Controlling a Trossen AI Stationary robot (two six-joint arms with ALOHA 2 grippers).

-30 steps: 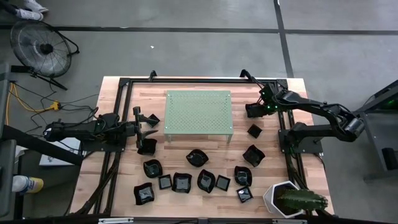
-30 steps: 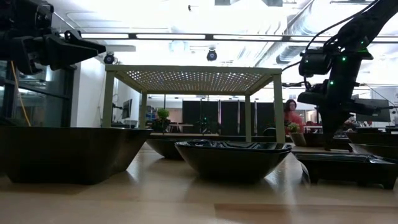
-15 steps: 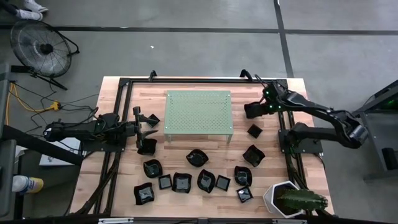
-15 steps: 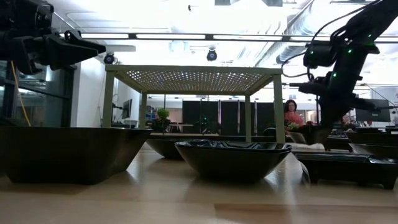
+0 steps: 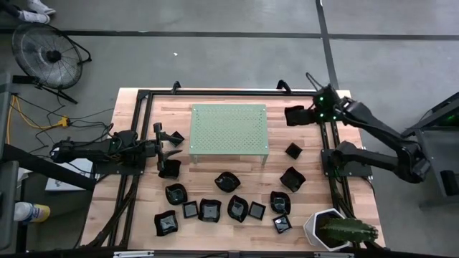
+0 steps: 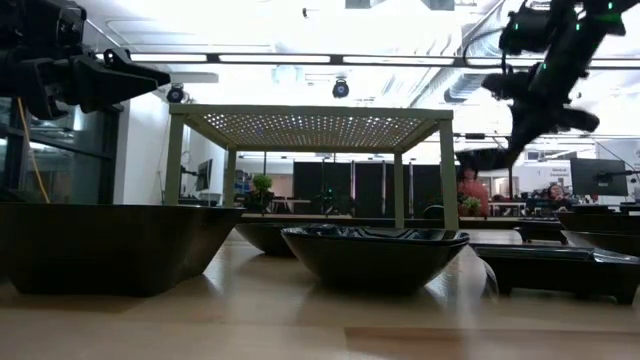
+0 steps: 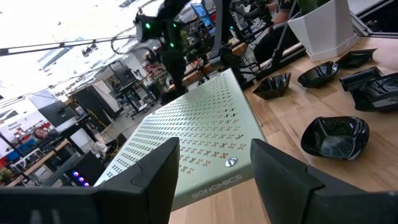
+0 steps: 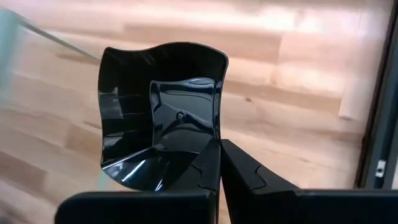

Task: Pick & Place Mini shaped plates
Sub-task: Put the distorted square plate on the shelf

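My right gripper (image 5: 306, 115) is shut on one glossy black wavy-edged mini plate (image 5: 294, 115) and holds it in the air just right of the pale green perforated rack (image 5: 229, 129). In the low view this plate (image 6: 487, 158) hangs at about the height of the rack top. My left gripper (image 5: 159, 140) waits part open at the rack's left side. Several more black mini plates (image 5: 228, 182) lie flat on their bases on the wood, in front of the rack and to its right. My right gripper (image 8: 219, 146) pinches the plate's rim (image 8: 200, 148) between its two fingers, on the edge nearest the wrist. The plate is lifted clear of the table and tilted, its hollow (image 8: 180, 115) turned toward the wrist camera.
A white hexagonal pot with a cactus (image 5: 326, 228) stands at the near right corner. Two single plates (image 5: 293, 150) (image 5: 292, 178) lie right of the rack. Black frame rails (image 5: 328, 154) run along the table's sides. Bare wood shows behind the rack.
My right gripper has risen, carrying the plate up from table height to the level of the rack top. It has stayed shut on the plate throughout.
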